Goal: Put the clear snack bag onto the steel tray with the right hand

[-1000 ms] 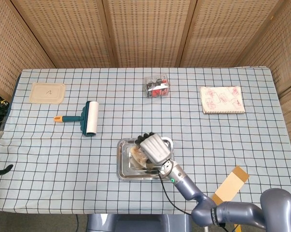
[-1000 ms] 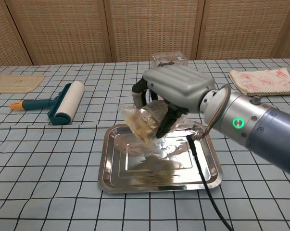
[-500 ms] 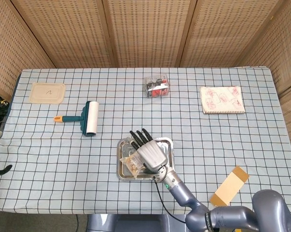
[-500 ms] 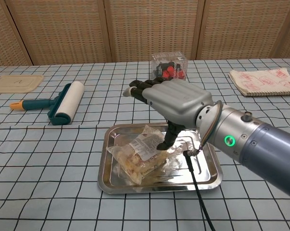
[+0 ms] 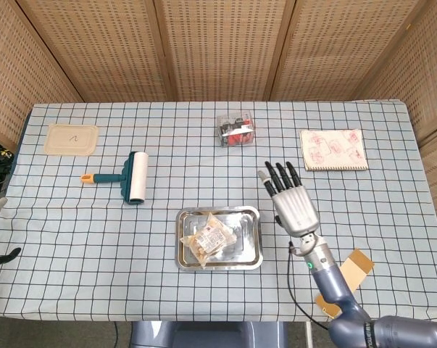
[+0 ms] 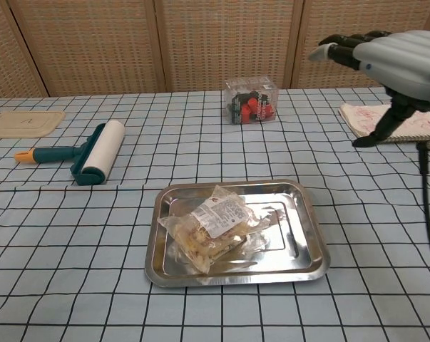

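Note:
The clear snack bag (image 5: 211, 238) (image 6: 215, 227) lies flat inside the steel tray (image 5: 251, 249) (image 6: 304, 235), toward its left half, with a white label facing up. My right hand (image 5: 292, 201) (image 6: 396, 63) hovers open to the right of the tray, raised off the table, fingers spread and holding nothing. It is well apart from the bag. My left hand shows in part at the left edge of the head view.
A teal-handled lint roller (image 5: 131, 178) (image 6: 93, 154) lies left of the tray. A clear box of red items (image 5: 236, 130) (image 6: 252, 100) stands behind it. A spiral notebook (image 5: 333, 149) (image 6: 393, 120) lies far right, a tan lid (image 5: 71, 138) far left, a cardboard piece (image 5: 346, 279) at front right.
My right hand let go of the snack bag, which dropped flat into the tray. The hand then opened, rose and swung away to the right.

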{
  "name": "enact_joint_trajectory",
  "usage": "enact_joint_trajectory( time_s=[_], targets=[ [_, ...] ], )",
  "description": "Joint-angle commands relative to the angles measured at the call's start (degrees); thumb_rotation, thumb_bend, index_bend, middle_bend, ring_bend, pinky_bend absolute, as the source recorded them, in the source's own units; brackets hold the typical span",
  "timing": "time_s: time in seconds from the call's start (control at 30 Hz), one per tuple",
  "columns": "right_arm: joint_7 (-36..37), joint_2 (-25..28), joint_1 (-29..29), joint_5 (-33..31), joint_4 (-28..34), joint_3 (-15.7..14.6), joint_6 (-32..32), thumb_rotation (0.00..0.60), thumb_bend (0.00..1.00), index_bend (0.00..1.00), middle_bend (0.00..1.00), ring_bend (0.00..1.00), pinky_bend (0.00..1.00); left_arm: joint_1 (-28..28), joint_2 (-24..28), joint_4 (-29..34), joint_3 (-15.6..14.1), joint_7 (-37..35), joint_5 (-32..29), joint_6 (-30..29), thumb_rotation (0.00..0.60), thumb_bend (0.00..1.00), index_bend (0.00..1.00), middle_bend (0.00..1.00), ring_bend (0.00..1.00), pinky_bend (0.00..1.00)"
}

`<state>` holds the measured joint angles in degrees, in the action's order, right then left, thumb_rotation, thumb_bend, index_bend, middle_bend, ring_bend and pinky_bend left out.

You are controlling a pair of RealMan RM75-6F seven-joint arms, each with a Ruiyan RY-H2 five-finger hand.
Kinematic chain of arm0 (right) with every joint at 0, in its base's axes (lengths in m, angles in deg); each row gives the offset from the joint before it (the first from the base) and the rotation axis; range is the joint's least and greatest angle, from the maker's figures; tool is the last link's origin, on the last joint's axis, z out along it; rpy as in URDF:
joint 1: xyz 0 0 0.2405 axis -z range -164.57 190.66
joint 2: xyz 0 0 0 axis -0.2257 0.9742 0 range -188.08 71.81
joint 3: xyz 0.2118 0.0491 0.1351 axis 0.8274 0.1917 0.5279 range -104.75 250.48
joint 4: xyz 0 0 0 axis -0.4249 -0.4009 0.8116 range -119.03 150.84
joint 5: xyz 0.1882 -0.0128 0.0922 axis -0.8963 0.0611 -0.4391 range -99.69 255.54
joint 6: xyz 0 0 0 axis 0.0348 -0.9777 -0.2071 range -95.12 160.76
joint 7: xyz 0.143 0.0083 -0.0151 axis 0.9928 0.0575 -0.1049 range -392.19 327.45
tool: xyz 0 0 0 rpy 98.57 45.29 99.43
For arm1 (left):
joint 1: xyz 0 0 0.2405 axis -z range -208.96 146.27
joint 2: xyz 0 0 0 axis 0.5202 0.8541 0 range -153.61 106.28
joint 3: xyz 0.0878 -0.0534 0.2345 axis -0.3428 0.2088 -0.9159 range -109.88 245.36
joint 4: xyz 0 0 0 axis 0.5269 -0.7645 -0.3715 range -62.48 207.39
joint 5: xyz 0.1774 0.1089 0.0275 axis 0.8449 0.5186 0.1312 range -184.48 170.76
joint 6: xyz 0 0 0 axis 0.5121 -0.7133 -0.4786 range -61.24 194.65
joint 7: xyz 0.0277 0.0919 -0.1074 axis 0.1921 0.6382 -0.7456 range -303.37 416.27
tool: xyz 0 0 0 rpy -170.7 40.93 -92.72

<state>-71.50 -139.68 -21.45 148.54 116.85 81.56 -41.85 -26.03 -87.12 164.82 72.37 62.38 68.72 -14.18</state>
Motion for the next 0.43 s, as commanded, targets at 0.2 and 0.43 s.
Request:
enact_joint_trajectory(
  time_s=[0.2, 0.43],
  targets=[
    [35.83, 6.5, 15.82, 12.58, -15.12, -8.26, -13.79, 0.6, 0.15, 0.11, 0.0, 0.0, 0.0, -0.41, -1.0, -0.56, -0.53, 0.52, 2.42, -2.02, 0.6, 0.15, 0.0, 0.0, 0.0, 0.0],
    [42.38, 8.25, 21.01, 12.51, -20.59, -9.48, -15.79, 0.6, 0.15, 0.1, 0.0, 0.0, 0.0, -0.65, -1.4, -0.64, -0.99, 1.15, 4.18, -3.2, 0.6, 0.15, 0.0, 0.0, 0.0, 0.0]
  ],
)
